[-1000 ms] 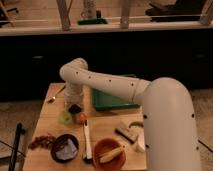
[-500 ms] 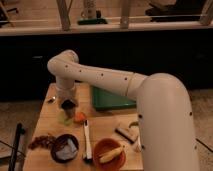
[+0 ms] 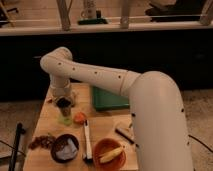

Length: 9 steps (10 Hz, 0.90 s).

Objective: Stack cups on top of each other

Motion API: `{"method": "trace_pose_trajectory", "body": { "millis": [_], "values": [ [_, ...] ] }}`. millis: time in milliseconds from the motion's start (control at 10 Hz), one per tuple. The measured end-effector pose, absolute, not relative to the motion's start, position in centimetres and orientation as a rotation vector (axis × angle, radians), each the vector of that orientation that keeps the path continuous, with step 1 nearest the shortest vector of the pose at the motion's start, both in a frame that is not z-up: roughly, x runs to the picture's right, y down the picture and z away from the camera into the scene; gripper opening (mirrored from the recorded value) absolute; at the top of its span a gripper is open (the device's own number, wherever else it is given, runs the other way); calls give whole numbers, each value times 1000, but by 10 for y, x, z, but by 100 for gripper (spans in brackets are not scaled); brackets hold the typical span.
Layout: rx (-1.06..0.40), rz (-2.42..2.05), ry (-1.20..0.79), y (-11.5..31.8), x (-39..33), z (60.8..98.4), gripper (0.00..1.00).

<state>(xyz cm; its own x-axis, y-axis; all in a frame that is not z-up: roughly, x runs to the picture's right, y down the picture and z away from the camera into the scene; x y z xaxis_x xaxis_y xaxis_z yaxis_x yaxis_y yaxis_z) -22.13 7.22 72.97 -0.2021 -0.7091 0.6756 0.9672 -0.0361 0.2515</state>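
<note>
Arm point(image 3: 150, 100): a thick white arm fills the right half of the frame, rising from the lower right, then reaching left across the middle in a long segment dotted with small dark marks. It bends at a rounded elbow in the upper left and turns straight down toward the table.

Gripper point(image 3: 63, 103): at the end of the downward segment, left of centre, well above the left part of the wooden table point(image 3: 107, 122). It points down. Whether it is spread or pressed together cannot be made out.

Steel cup point(image 3: 63, 104): a dark-mouthed cup sits right at the gripper's tip; whether it is gripped cannot be told.

Green cup point(image 3: 65, 119): a pale green cup directly beneath the steel cup, standing on the table, the two in line one above the other.

Other items on the table:
- Small orange object point(image 3: 79, 117), just right of the green cup.
- Green tray point(image 3: 107, 100), at the back of the table, right of the gripper.
- Dark bowl point(image 3: 65, 148) holding something pale, lower left.
- Orange bowl point(image 3: 109, 154) with a yellowish item inside, lower centre.
- Long white-and-dark utensil point(image 3: 87, 140), lying between the two bowls.
- Reddish-brown scraps point(image 3: 42, 141), left of the dark bowl.
</note>
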Motion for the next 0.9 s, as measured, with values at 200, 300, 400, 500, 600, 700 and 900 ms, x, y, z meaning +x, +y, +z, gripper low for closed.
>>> {"method": "trace_pose_trajectory", "body": {
  "millis": [200, 300, 400, 500, 600, 700, 900],
  "values": [
    [-437, -1615, -800, 71, -227, 737, 0],
    [-442, -1617, -806, 72, -229, 743, 0],
    [-445, -1618, -814, 74, -232, 747, 0],
    [-452, -1620, -824, 76, -235, 754, 0],
    [-458, -1619, -833, 78, -237, 760, 0],
    [-464, -1617, -842, 80, -239, 766, 0],
    [-476, -1610, -859, 85, -239, 776, 0]
  ]
}}
